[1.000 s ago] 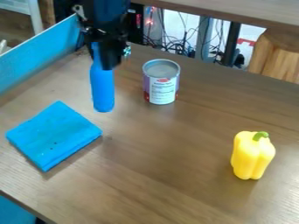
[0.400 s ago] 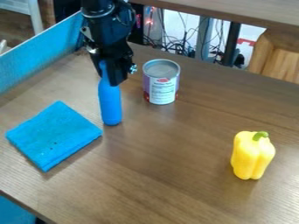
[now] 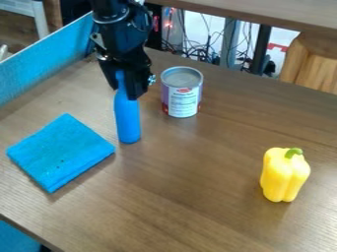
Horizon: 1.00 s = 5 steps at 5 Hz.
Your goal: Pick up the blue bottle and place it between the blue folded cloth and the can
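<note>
In the camera view, your arm comes in from the top edge, and the hand (image 3: 126,91) hangs over the upper left part of the tabletop (image 3: 191,197). You have it closed around the narrow upper part of a blue bottle (image 3: 127,120), which is upright with its wide end down; you cannot tell whether its base touches the wood. Just beside the bottle, toward the view's left and lower down, your folded blue cloth (image 3: 60,152) lies flat. On the bottle's other side, a metal can (image 3: 183,101) with a label stands upright near the hand, apart from it. Well apart, toward the right edge, you see a yellow bell pepper (image 3: 283,176) standing with its green stem up.
</note>
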Tool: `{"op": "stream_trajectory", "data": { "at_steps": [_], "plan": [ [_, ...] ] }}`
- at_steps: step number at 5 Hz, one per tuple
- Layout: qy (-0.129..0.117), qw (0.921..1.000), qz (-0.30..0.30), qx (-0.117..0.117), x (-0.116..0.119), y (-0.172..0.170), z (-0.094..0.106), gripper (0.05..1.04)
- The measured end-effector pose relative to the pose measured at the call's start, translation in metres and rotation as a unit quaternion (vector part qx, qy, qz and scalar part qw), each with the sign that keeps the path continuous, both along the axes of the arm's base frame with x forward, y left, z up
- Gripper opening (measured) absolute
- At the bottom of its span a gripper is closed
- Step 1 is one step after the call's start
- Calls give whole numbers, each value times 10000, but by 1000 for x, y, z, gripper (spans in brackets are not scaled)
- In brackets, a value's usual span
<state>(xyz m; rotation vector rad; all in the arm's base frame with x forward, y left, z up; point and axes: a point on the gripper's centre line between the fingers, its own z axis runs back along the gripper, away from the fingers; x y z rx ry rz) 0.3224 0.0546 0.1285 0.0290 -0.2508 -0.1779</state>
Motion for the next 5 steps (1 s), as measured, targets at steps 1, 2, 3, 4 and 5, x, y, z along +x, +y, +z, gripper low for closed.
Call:
{"op": "stream_trajectory", "data": {
  "at_steps": [1,2,3,4,5],
  "plan": [
    [45,10000,5,-11,-2,0,0,999],
    [23,10000,-37,74,-3,-2,7,1007],
    [-116,9997,-156,172,-1,-9,23,1002],
    [-89,9999,-44,130,-3,-11,50,1001],
    [162,9995,226,-133,-11,-17,99,1001]
  ]
}}
